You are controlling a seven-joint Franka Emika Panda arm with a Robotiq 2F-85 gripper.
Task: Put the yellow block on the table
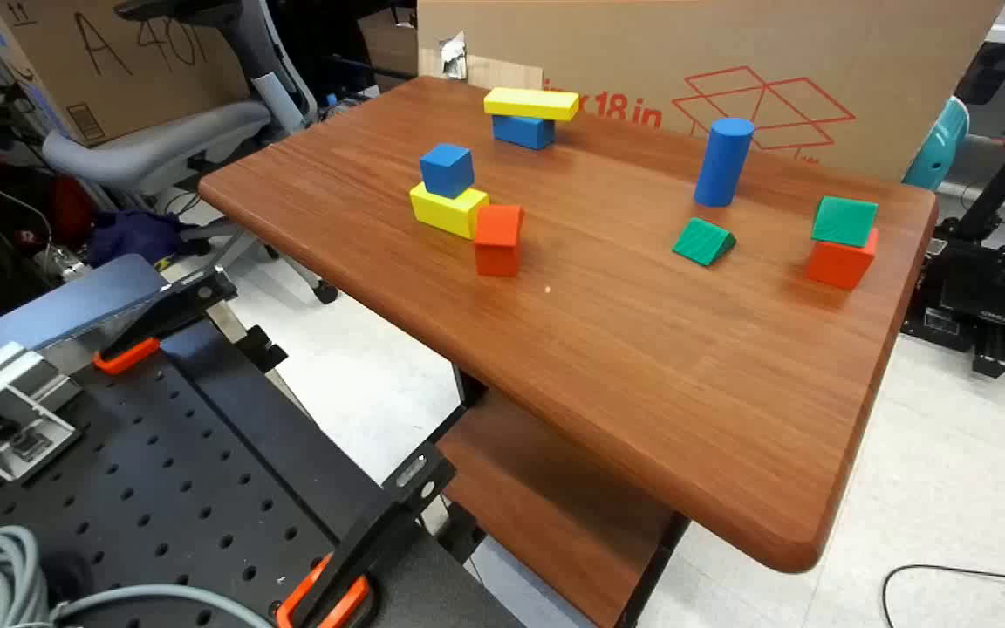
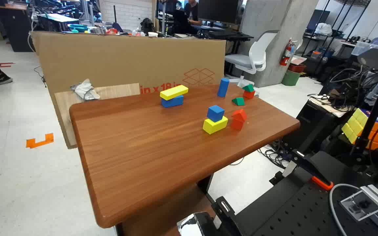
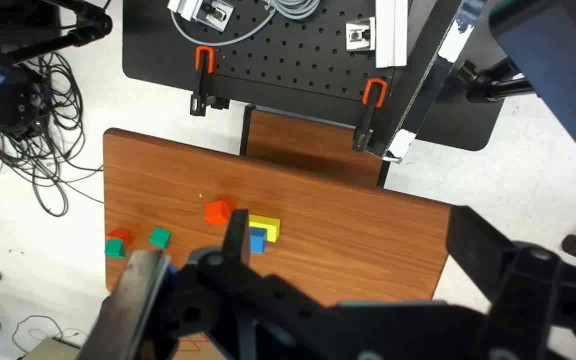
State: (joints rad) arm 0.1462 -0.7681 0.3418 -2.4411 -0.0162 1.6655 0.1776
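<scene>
The yellow block, a long flat bar, lies on top of a blue block near the back edge of the table. In an exterior view the yellow block sits slightly crosswise on the blue block, on the wood-grain table. In the wrist view the yellow block is hidden; the table shows below the jaws. My gripper is open, fingers wide apart, with nothing between them. It is high above the table and out of both exterior views.
A chunky yellow block carries a blue cube, beside red-orange pieces. A blue cylinder, a green wedge and a green piece on a red cube stand farther along. A cardboard sheet stands behind.
</scene>
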